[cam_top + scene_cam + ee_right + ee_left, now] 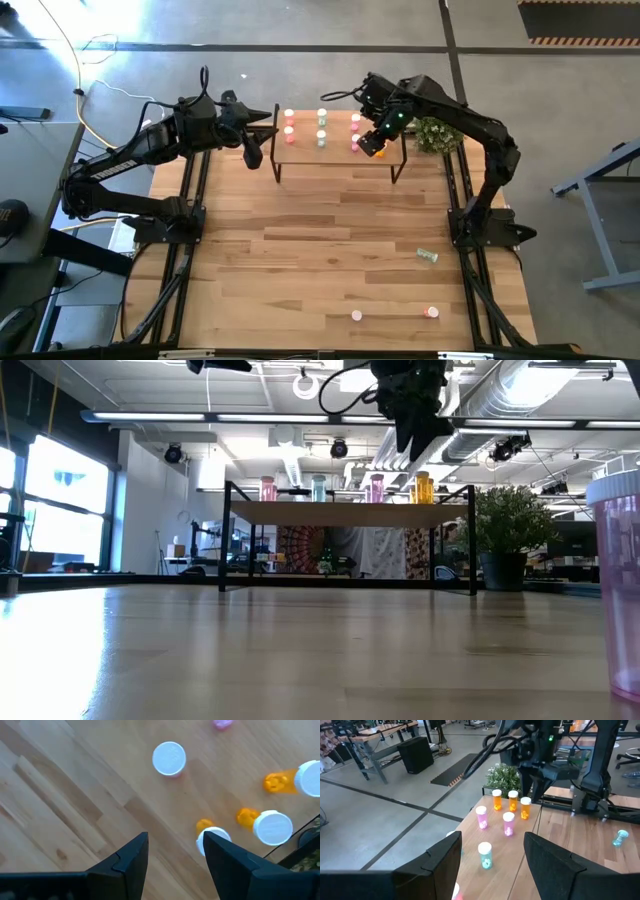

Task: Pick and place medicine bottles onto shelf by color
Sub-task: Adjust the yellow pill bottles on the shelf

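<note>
Desk: light plank top (330, 250) on a grey concrete floor (560, 110); dark arm bases at both side edges.
Room: low view shows a white ceiling with ducts and lamps, windows at one side, a patterned hanging behind the shelf.
Shelf: small wood board on black legs (335, 150), at the desk's far edge; landmark for all below.
Plant: green, potted (437, 135), just beside the shelf's right end.
Bottles on shelf: red pair (289, 124), green pair (322, 127), pink pair (355, 132), orange group (512, 802) at the right end, all upright.
Bottles off shelf: green one lying (428, 256), pink (356, 316) and red (431, 312), all well in front of the shelf toward the near edge.
Right gripper: (372, 138) above the shelf's right end, over the orange group; fingers (131, 855) apart, nothing between.
Left gripper: (262, 142) hovers at the shelf's left end; fingers (443, 861) apart, empty.
View differences: only the low view shows a pink bottle (620, 585) close to its lens; only the right wrist view shows the orange bottles from close above.
</note>
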